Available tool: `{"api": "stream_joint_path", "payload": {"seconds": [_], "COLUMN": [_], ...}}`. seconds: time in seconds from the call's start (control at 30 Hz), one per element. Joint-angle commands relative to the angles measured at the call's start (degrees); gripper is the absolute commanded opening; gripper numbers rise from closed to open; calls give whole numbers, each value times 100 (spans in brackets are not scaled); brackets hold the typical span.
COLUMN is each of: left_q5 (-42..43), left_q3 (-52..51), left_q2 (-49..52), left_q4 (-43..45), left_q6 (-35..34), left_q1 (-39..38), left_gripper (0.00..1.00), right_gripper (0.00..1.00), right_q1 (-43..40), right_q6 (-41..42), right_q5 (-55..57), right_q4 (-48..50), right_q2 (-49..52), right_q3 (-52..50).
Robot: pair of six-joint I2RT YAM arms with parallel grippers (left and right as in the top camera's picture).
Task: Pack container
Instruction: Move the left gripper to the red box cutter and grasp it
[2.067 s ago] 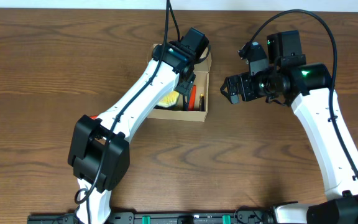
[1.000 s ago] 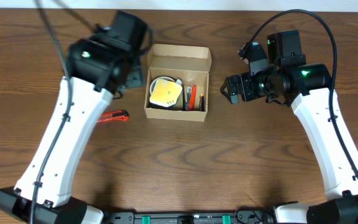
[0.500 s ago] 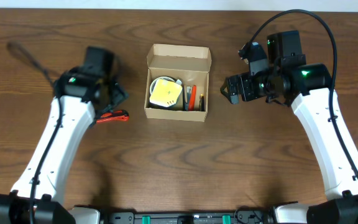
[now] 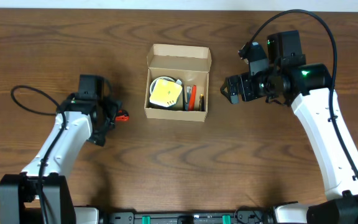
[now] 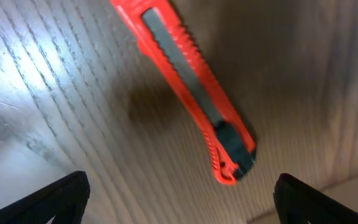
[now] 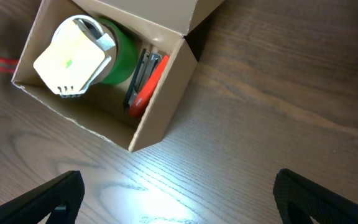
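Observation:
The tan cardboard container [image 4: 178,57] stands open at the table's middle, flap lid folded back. It holds a yellow-and-white object [image 6: 73,59] on a green roll [image 6: 122,57], plus red and black tools [image 6: 146,78]. A red utility knife [image 5: 188,93] lies on the table left of the container and shows in the overhead view [image 4: 123,116]. My left gripper [image 4: 109,115] hovers low over it, open, with the knife's end between the fingers [image 5: 64,194]. My right gripper [image 4: 230,88] is open and empty, right of the container.
The container also shows in the right wrist view [image 6: 160,118], at upper left. A black cable [image 4: 27,99] loops over the table beside the left arm. Bare brown wood surrounds the container on all sides.
My left arm left the container, swung out to the left and came down over the red utility knife. The right arm has not moved.

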Motion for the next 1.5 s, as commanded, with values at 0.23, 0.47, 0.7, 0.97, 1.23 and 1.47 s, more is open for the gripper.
{"api": "stream_joint_path", "payload": {"seconds": [0.23, 0.47, 0.7, 0.97, 1.23, 1.47], "left_q5": [-415, -28, -44, -205, -229, -247], "left_q3": [-542, -444, 9, 1106, 1615, 1615], "left_q2": [232, 800, 1073, 1537, 2000, 2205], "left_q4": [1038, 1521, 1193, -361, -719, -514], "left_q6": [-1043, -1102, -1071, -741, -566, -566], "left_q1": [7, 15, 20, 20, 20, 20], "left_gripper": [97, 96, 96, 96, 96, 96], "right_gripper": [99, 99, 99, 99, 99, 99], "right_q1": [-15, -15, -15, -15, -15, -15], "right_q6": [-68, -68, -68, -68, -68, -68], "right_q5": [-61, -61, -61, -61, -61, -61], "right_q4": [-2, -2, -2, -2, -2, -2], "right_q2": [-98, -98, -98, -98, -98, -98], "right_q3": [9, 9, 9, 9, 9, 9]}}
